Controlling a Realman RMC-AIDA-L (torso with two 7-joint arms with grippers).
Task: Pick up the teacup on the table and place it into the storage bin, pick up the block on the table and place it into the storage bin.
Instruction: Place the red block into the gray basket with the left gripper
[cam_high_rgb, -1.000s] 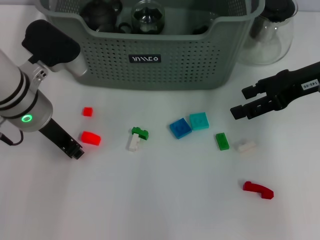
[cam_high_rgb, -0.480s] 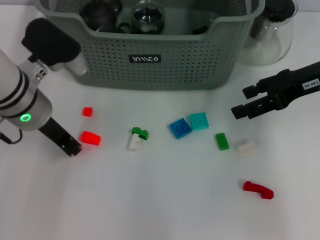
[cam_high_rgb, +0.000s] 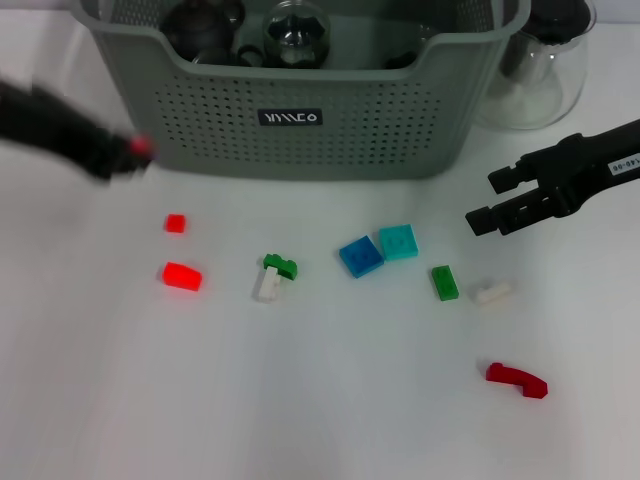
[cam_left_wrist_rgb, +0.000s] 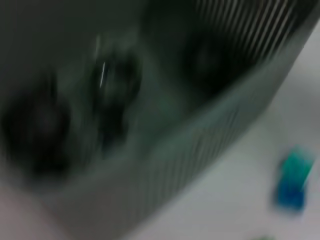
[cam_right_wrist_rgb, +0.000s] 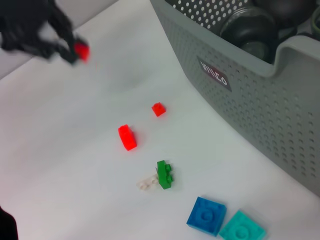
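Now, in the head view, your left gripper (cam_high_rgb: 118, 157) has swung up from the table beside the red block (cam_high_rgb: 182, 275) to the left front corner of the storage bin (cam_high_rgb: 400, 120). It shows a small red thing (cam_high_rgb: 141, 150) at its tip. Both the red block and the small red cube (cam_high_rgb: 175, 223) lie in front of the bin exactly where they were, so I judge neither has been lifted. The arm is smeared by motion, but the gripper is clamped on that red thing. Your right gripper (cam_high_rgb: 487, 199) has barely moved. It hangs off the bin's right front corner with its jaws apart and empty, above the green block (cam_high_rgb: 445, 282) and white block (cam_high_rgb: 492, 291). No teacup stands on the table, and the dark round shapes inside the bin are cut off at the top, so a cup among them is only a guess. The left wrist view is blurred, giving you the bin with dark round shapes inside, and a blue and a teal block (cam_left_wrist_rgb: 292, 182) beyond it. From the right wrist view the left gripper (cam_right_wrist_rgb: 65, 47) sits well out from the bin (cam_right_wrist_rgb: 280, 100), the red thing (cam_right_wrist_rgb: 81, 51) at its tip.
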